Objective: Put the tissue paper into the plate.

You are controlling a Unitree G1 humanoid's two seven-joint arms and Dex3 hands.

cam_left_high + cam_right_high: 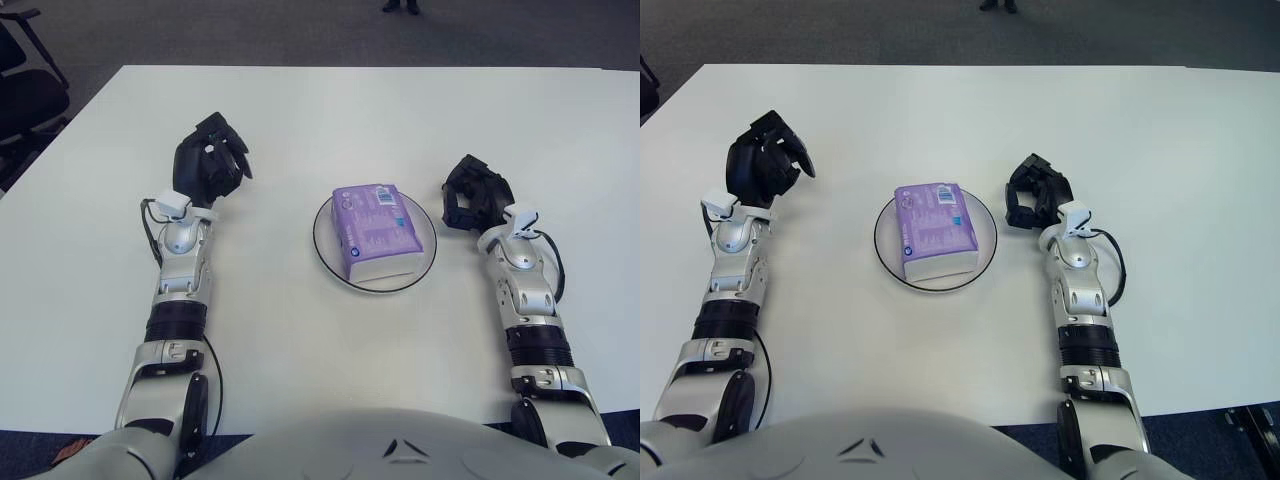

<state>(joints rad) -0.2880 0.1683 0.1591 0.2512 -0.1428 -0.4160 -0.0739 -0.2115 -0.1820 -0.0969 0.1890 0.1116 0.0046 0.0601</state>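
**Tissue in the plate, both hands clear**

Left eye view: I see the tissue (374, 231), a purple pack, lying flat inside the plate (322, 247), which sits at the middle of the white worktop (320, 110). The pack fills most of the plate and its near end reaches close to the rim, but none of it seems to hang over. By my reading the task's goal is met: the pack rests on its broad face, so it should stay put without support. My left hand (208, 166) is well apart from the plate on its left, raised on its forearm, fingers (238, 160) curled in and holding nothing. I take that as a hand with no job here. My right hand (472, 193) is just beside the plate on the right, not touching it, fingers folded inward and empty too. Whether it touches the worktop I cannot tell.

Right eye view: the same layout. There is a clear strip of worktop between the right hand and the plate rim, and a much wider one on the left-hand side. The pack sits slightly skewed to the rim, label end away from me. With neither hand gripping anything, I judge nothing remains but to keep both arms away so the plate isn't nudged.
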